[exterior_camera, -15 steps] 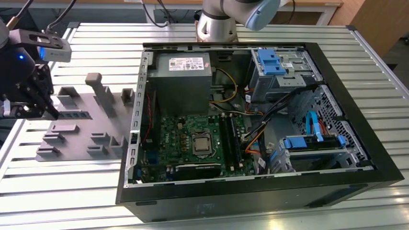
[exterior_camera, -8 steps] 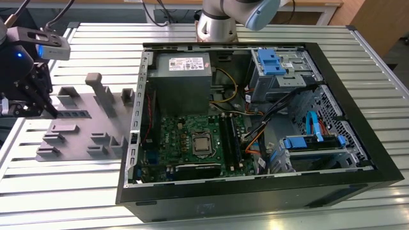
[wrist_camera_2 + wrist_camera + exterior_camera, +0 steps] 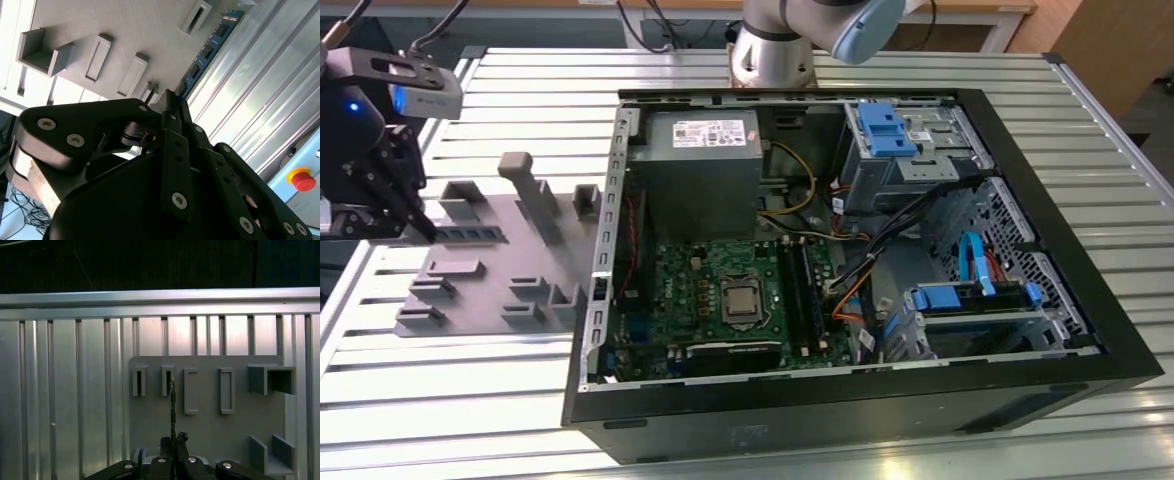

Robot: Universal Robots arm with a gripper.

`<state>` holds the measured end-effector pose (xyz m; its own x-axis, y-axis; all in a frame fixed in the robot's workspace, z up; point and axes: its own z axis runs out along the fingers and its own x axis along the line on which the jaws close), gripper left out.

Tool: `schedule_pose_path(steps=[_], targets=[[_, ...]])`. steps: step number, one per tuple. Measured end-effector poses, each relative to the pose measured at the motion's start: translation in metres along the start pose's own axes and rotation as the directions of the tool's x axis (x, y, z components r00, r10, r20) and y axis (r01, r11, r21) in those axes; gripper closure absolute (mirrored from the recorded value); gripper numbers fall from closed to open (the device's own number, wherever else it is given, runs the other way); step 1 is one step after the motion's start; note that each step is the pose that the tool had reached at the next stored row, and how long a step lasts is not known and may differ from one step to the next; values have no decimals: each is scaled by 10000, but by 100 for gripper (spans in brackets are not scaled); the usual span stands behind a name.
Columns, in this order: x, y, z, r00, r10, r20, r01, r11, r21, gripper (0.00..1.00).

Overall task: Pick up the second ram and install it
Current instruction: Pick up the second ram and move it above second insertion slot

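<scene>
One thin blue stick, the second ram, is at the grey fixture plate, with the gripper pinched on its end. Probably light, stiff but fragile — better to hold the flat faces near one end, avoiding contacts.

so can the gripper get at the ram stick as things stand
Likely yes: the gripper looks closed on one end of the ram stick at the gray holder, out on the table, and nothing stands between them.
</scene>
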<state>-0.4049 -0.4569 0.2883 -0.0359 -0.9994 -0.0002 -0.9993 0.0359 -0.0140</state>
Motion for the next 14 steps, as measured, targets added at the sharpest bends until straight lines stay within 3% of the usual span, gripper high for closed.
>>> schedule_pose_path(steps=[14], targets=[[0,-3,-193,10000,0,1,0,10000,1,86]])
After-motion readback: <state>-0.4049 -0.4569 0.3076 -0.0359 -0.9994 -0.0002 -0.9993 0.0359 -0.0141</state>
